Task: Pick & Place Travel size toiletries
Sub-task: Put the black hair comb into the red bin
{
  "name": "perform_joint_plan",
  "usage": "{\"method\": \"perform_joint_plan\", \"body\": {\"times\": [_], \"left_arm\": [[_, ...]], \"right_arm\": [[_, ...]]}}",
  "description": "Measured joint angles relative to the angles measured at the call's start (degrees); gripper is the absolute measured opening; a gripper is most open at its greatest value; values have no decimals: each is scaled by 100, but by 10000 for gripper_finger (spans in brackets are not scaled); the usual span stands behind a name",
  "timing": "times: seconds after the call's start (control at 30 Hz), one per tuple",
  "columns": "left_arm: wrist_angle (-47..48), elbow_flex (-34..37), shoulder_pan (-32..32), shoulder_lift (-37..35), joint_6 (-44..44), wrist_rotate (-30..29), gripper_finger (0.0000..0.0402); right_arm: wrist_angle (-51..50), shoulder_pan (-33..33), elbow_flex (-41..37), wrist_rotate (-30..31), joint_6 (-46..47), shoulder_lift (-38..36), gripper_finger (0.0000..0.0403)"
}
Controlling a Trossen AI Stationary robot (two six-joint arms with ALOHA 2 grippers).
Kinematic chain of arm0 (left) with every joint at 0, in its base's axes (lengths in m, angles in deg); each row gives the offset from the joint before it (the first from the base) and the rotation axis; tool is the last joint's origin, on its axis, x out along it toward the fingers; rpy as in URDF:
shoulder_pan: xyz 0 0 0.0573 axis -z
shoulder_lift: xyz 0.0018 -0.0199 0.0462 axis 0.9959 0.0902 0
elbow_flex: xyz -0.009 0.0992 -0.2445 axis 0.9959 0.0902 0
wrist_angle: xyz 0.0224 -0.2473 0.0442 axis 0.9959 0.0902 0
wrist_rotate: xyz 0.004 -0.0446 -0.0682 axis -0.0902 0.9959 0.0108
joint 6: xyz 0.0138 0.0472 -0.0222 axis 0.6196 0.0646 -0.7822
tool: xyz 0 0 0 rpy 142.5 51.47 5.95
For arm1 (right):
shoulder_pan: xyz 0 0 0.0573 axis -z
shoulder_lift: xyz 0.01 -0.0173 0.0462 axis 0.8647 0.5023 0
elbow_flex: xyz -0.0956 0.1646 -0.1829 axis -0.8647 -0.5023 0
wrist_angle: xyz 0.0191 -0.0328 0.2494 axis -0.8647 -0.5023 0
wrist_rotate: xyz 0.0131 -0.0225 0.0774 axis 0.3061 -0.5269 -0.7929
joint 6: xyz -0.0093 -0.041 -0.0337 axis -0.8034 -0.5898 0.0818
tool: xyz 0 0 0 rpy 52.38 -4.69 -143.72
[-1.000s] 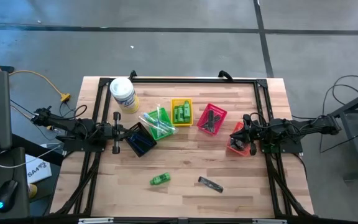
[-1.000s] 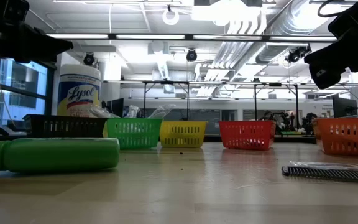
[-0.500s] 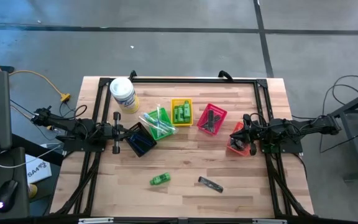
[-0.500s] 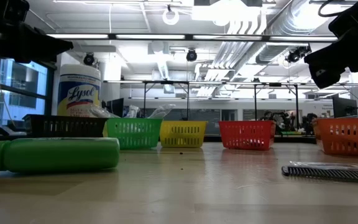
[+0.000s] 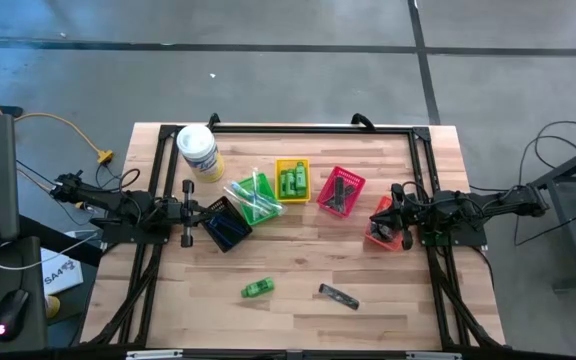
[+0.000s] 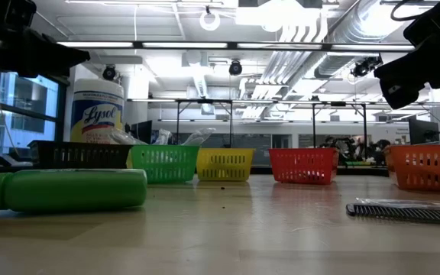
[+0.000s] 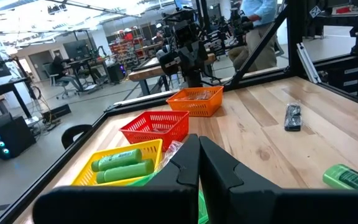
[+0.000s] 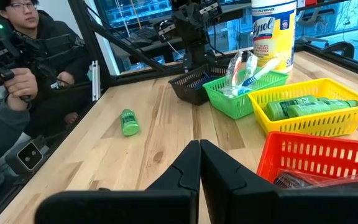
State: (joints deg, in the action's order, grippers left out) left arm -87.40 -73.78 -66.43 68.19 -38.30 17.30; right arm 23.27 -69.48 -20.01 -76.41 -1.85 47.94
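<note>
A bright green mini bottle lies on its side on the wood table near the front, with a black comb flat to its right. More green bottles lie in the yellow basket, and clear tubes and a blue-handled toothbrush stick out of the green basket. My left gripper hangs shut and level at the table's left, by the black basket. My right gripper hangs shut over the orange basket at the right.
A white Lysol tub stands at the far left. A red basket holding dark items sits right of the yellow one. A black frame borders the table. A person sits beyond the table's near side. Bare wood lies around the bottle and comb.
</note>
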Motion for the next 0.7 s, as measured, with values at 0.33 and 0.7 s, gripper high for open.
{"method": "perform_joint_plan", "body": {"times": [0.33,0.7], "left_arm": [[2,4,0,0,2,-2,0],[7,4,0,-1,-22,-1,0]], "right_arm": [[2,0,0,8,-98,0,2],[273,0,-2,-44,-103,0,2]]}}
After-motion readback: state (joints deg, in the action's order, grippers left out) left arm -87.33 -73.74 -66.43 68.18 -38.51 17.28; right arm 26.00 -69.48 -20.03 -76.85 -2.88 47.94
